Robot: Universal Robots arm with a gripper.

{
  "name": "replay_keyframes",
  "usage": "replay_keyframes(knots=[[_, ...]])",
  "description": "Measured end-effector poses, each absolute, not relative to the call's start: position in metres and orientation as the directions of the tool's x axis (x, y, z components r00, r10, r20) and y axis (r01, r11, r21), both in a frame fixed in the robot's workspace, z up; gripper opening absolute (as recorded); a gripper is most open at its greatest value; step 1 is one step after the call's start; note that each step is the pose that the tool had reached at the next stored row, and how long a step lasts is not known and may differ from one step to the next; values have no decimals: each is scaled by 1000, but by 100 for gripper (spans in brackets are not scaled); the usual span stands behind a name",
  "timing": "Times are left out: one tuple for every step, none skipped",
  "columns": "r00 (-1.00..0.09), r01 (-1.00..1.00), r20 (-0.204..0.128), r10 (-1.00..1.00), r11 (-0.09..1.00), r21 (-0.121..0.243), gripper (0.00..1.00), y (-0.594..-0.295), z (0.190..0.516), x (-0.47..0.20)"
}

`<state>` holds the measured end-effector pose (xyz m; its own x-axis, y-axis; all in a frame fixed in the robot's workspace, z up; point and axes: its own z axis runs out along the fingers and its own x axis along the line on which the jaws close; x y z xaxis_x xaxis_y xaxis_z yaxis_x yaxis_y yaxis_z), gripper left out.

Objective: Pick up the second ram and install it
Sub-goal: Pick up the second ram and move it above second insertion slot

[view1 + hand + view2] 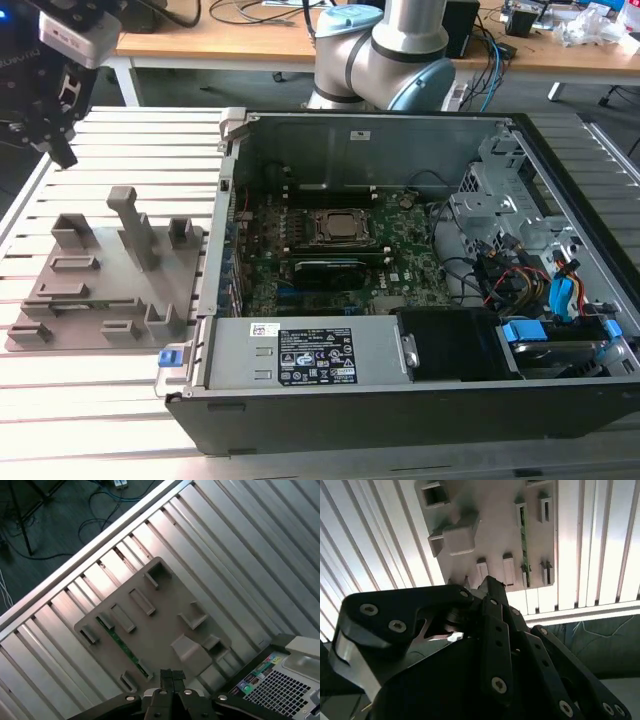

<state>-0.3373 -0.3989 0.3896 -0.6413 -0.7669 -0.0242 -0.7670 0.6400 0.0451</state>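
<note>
The second ram [121,645], a thin, narrow green circuit-board stick, stands on its long edge in a light grey moulded holder tray [165,615]. Small brackets hold it at each end. In the second wrist view the second ram [523,540] shows as a slim green line near one side of the tray. The tray lies on a table of silver aluminium slats [120,140], just beside an open black desktop computer case [380,140], on the exterior view's left.

My hand, a black two-fingered gripper [172,676], hangs above the tray, apart from the stick. Its fingers are pressed together and hold nothing. In the exterior view the gripper [62,150] sits high over the table's far corner.

I judge the stick to be light and stiff, but thin and easily damaged. The best hold looks like a pinch across its two flat faces near the middle of the raised long edge. That would keep the fingers away from the end brackets and the lower edge.

The tray also has several other raised pockets and one tall post [128,222]. Inside the case lies a green motherboard [400,260] with a square metal processor socket [335,228]. A broader black oblong card [325,268] sits just in front of the socket. A grey power supply box [310,355] runs along the near wall, and bundled cables crowd the exterior view's right.
</note>
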Motion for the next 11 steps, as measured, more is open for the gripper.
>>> replay_keyframes(knots=[[-624,-781,-24,-781,623,45,11,-399,390,-337],[-608,-794,-24,-794,606,45,11,-399,390,-337],[-593,-805,-24,-805,592,45,11,-399,390,-337],[-584,-812,-24,-812,582,45,11,-399,390,-337],[-575,-818,-24,-818,573,45,11,-399,390,-337],[-558,-829,-24,-829,557,45,11,-399,390,-337],[-540,-841,-24,-841,539,45,11,-399,390,-337],[-525,-851,-24,-851,524,45,11,-399,390,-337],[-512,-859,-24,-859,510,45,11,-399,390,-337],[-493,-870,-24,-870,492,45,11,-399,390,-337],[-470,-882,-24,-882,469,45,11,-399,390,-337]])
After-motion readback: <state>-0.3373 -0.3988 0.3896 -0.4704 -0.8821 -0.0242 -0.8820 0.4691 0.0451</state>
